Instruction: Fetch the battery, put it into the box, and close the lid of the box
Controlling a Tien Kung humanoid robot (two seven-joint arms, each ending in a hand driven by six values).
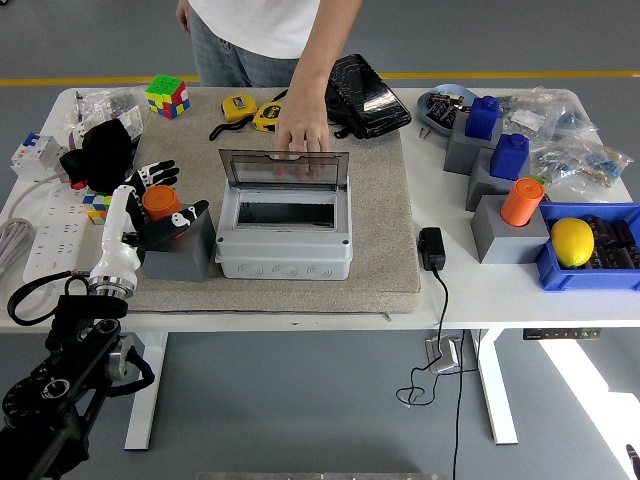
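An orange battery [160,203] stands upright in a grey holder [181,257] on the left of the beige mat. My left hand [176,194] sits around it, fingers spread behind it and the thumb in front, not clearly gripping. The grey box [285,251] is at the mat's middle, its clear lid [284,168] tilted up at the back. A person's hand [300,131] rests on the lid's top edge. Only the tip of my right hand is in view, at the bottom right corner.
At the right stand grey holders with another orange battery [522,201] and two blue ones [481,117], beside a blue bin [560,272] with a lemon [572,241]. A power adapter [432,248], a Rubik's cube [167,96], tape measures [240,107] and a power strip [45,235] lie around.
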